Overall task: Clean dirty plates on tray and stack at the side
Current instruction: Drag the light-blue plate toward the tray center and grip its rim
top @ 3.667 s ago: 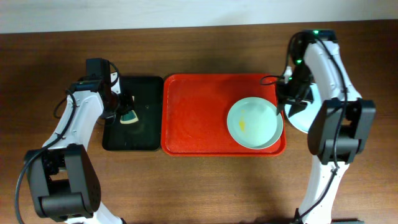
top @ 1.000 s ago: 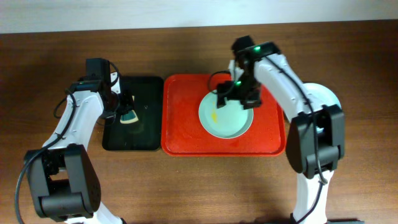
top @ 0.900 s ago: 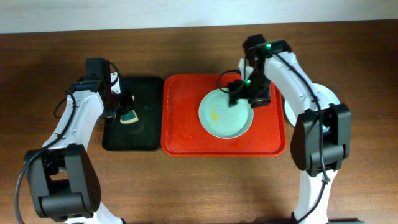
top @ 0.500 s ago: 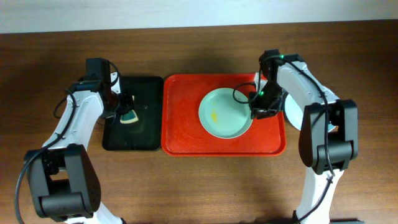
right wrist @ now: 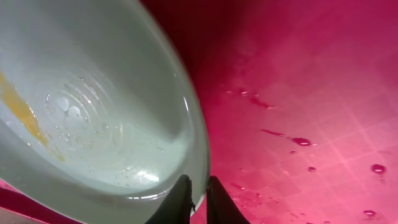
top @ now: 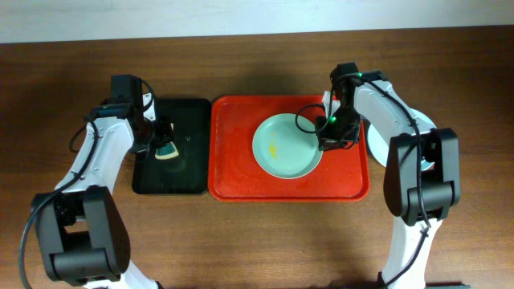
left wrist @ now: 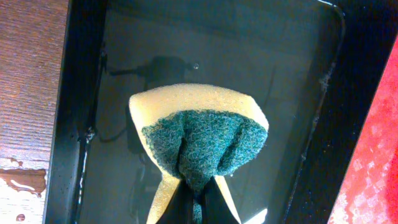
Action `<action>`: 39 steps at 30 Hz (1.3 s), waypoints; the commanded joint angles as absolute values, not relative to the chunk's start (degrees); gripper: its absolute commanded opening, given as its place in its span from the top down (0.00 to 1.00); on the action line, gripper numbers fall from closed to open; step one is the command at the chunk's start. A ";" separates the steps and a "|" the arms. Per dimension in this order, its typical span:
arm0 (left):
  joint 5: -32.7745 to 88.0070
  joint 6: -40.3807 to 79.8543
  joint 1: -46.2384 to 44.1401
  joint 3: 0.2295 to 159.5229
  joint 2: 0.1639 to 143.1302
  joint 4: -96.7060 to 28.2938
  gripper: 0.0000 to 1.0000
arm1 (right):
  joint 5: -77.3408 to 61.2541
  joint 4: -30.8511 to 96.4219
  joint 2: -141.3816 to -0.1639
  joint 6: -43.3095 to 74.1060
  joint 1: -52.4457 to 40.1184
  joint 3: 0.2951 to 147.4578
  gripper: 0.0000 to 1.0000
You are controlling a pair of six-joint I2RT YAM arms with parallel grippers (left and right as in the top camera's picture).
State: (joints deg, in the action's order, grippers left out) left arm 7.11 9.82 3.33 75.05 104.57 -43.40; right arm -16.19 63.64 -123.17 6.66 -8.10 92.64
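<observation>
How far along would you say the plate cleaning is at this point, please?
Partly done: a pale plate lies beside the red tray, mostly hidden by the right arm. In hand: the right gripper pinches the rim of the green plate, and the left gripper holds the sponge. Left: wiping its yellow smear and stacking it.

This looks like a robotics lab bench rigged for a washing-up trial rather than a lived-in kitchen. A left arm (top: 100, 148) and a right arm (top: 389, 108), both white and black with trailing cables, stand at a brown wooden desk (top: 257, 241) that runs up to a plain pale wall (top: 241, 16). The dish gear sits straight on the wood: a red tray (top: 233, 152) with one plate (top: 281, 152), and beside it a wet black tray (top: 189, 172) with a sponge (top: 167, 151).
</observation>
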 commanded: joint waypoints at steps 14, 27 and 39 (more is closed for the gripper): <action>7.75 8.67 2.98 74.83 104.55 -43.09 1.00 | -15.59 60.53 -122.23 6.46 -9.06 92.14 0.83; 7.75 8.67 2.98 74.83 104.55 -43.09 1.00 | -14.48 58.19 -122.26 6.46 -9.06 92.07 0.82; 7.75 8.67 2.98 74.83 104.55 -43.09 1.00 | -14.33 56.86 -122.28 6.44 -9.06 91.24 0.83</action>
State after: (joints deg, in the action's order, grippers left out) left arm 7.11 9.82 3.33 75.05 104.57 -43.38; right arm -15.00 57.52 -123.17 6.66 -8.80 92.60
